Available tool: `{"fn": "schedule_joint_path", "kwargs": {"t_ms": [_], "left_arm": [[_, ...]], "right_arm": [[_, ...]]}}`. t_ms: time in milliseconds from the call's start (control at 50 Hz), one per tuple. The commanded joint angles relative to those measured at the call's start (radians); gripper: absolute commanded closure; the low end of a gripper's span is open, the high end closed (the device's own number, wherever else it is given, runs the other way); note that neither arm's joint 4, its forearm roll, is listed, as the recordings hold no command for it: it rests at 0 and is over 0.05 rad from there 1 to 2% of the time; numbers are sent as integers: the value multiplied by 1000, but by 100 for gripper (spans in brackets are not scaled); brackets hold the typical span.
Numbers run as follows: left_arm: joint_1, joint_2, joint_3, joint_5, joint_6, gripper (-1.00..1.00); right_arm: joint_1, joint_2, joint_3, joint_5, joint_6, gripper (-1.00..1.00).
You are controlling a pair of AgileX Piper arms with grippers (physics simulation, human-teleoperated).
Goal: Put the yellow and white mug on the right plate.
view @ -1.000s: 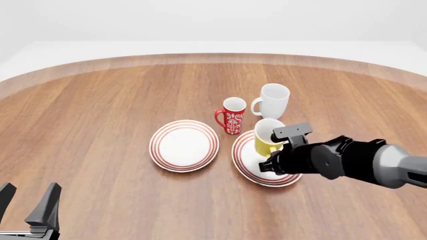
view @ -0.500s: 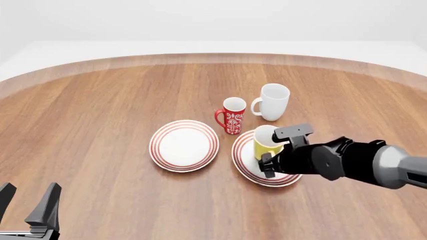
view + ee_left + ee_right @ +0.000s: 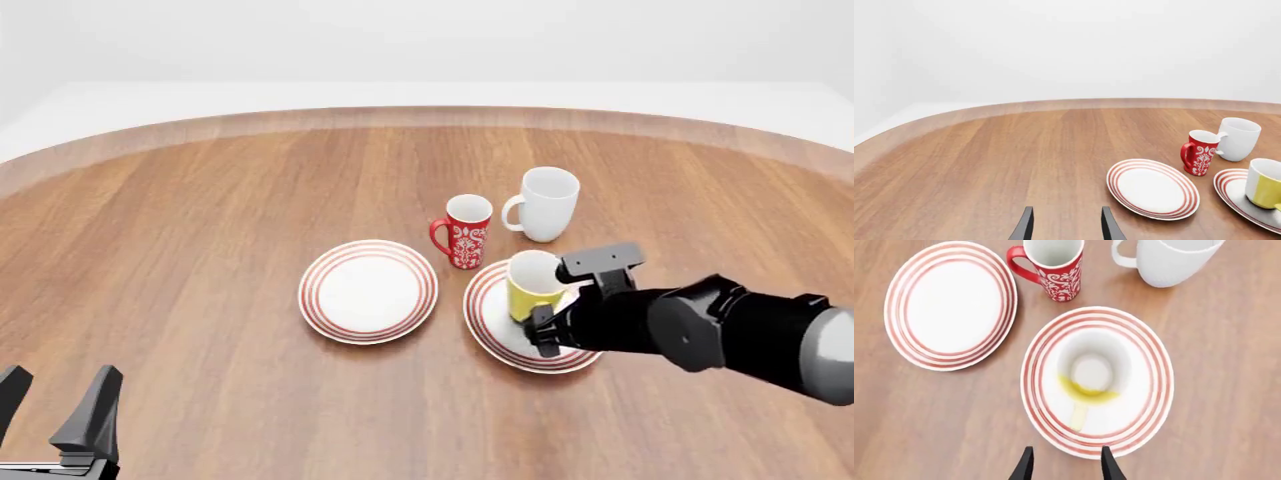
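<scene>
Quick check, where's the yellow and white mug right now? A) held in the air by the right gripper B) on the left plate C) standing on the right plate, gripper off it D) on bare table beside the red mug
C: the yellow and white mug stands upright inside the rings of the right plate, and the right gripper fingertips are open and clear of it in the right wrist view.

Smooth wood-grain table [image 3: 200,220]; glossy yellow and white mug [image 3: 531,285].
</scene>
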State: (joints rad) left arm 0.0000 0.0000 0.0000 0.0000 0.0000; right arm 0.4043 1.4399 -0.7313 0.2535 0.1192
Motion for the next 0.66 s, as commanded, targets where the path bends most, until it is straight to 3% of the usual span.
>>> {"fn": "schedule_joint_path", "kwargs": {"t_ms": [20, 340, 660], "left_arm": [[0, 0, 0, 0, 0, -100], [0, 0, 0, 0, 0, -100], [0, 0, 0, 0, 0, -100]], "right_arm": [[0, -117, 12, 56, -15, -100], [15, -263, -11, 123, -42, -100], [30, -319, -62, 156, -52, -100]]}}
